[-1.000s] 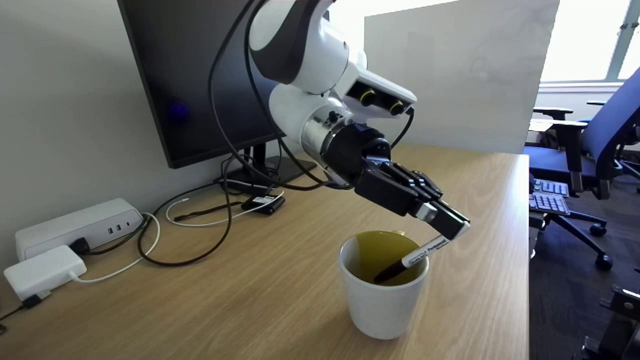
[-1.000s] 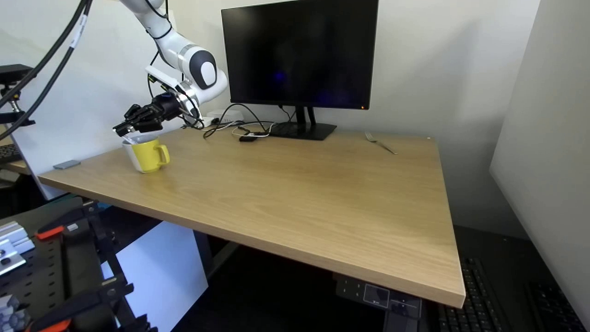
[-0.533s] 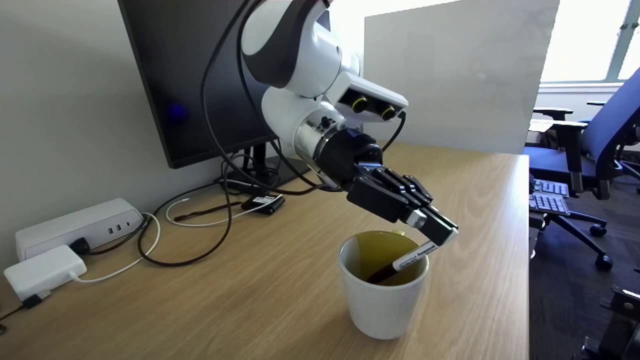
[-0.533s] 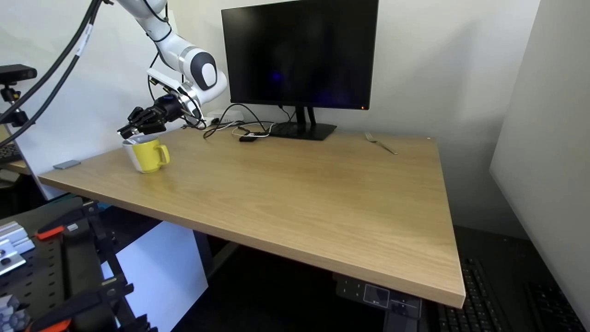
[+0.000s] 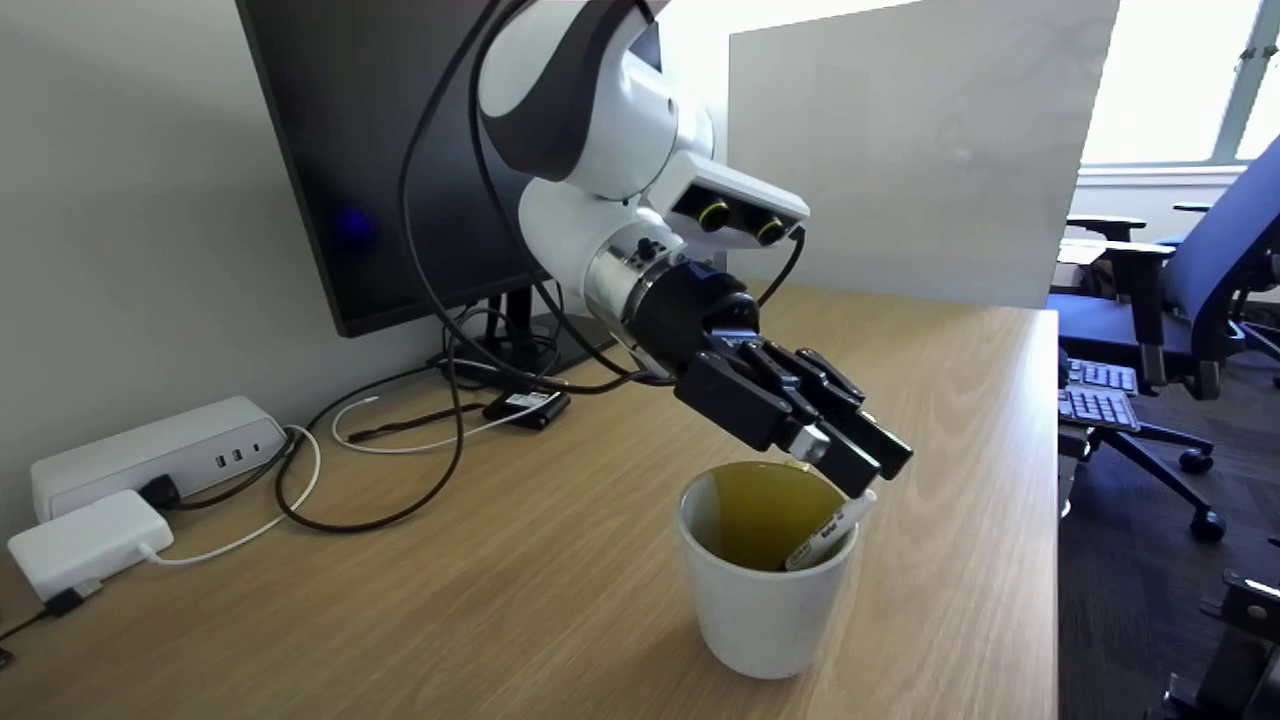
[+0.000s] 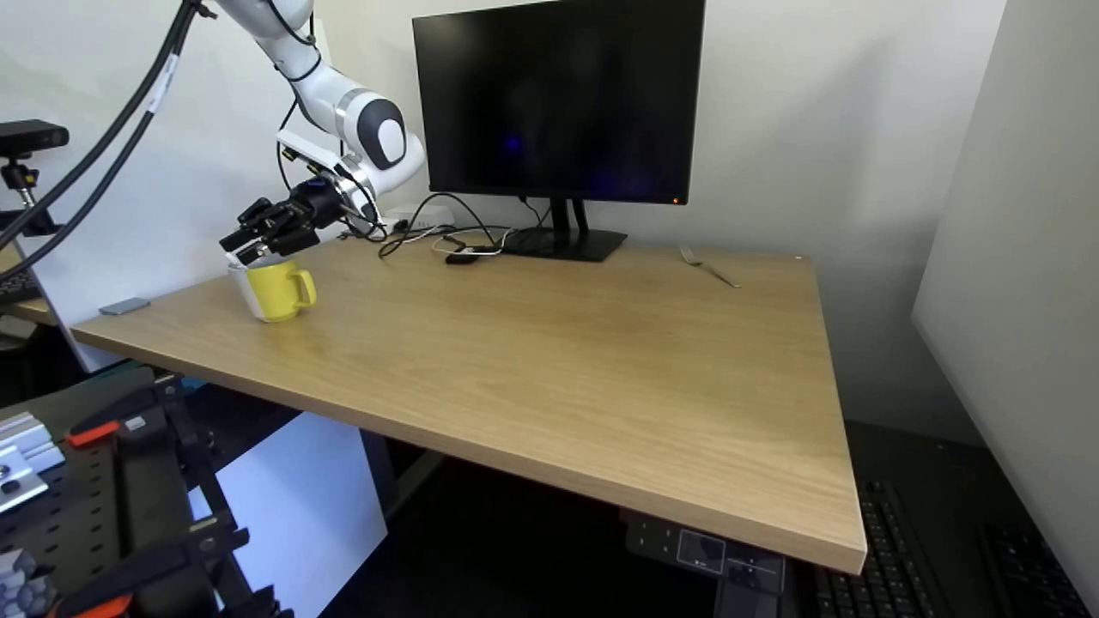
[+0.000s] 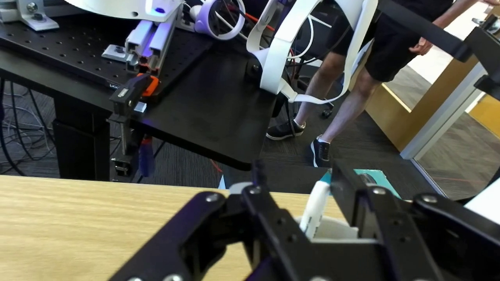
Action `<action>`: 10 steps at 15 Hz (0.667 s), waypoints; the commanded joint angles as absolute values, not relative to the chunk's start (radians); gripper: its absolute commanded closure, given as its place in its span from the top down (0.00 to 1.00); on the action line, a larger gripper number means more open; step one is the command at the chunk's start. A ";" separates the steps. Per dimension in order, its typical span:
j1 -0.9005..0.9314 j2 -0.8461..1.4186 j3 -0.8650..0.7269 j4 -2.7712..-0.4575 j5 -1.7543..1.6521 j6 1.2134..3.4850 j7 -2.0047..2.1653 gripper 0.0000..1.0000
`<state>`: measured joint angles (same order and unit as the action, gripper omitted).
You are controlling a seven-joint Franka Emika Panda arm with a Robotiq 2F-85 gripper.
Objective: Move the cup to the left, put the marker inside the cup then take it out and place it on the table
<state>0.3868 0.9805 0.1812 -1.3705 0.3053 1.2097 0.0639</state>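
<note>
The cup (image 5: 765, 620), a white mug with a yellow-green inside, stands upright on the table (image 5: 480, 610). Its yellow side and handle show in an exterior view (image 6: 279, 292). The marker (image 5: 830, 532) leans inside the cup, its pale end above the rim and its dark end hidden by the cup wall. My gripper (image 5: 880, 466) is open just above the cup's rim. In the wrist view, my gripper (image 7: 300, 179) has its fingers apart, with the marker (image 7: 315, 207) standing between them, close to the right finger. Part of the cup (image 7: 334, 229) shows behind the fingers.
A monitor (image 6: 562, 103) stands at the back of the table, with cables and a black adapter (image 5: 527, 408) near its base. A white power strip (image 5: 160, 455) lies by the wall. A fork (image 6: 708, 266) lies at the back. The table's edge is near the cup.
My gripper has moved slightly left and down in an exterior view, then opened. The marker, held between the fingers earlier, is let go and has slid deeper into the cup. The cup stays put.
</note>
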 commanded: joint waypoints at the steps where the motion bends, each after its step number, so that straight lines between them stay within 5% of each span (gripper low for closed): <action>1: 0.387 0.994 0.192 -1.331 0.277 1.184 0.087 0.79; 4: 0.392 0.980 0.190 -1.321 0.265 1.193 0.090 0.98; 10: 0.388 0.896 0.178 -1.336 0.215 1.289 0.082 1.00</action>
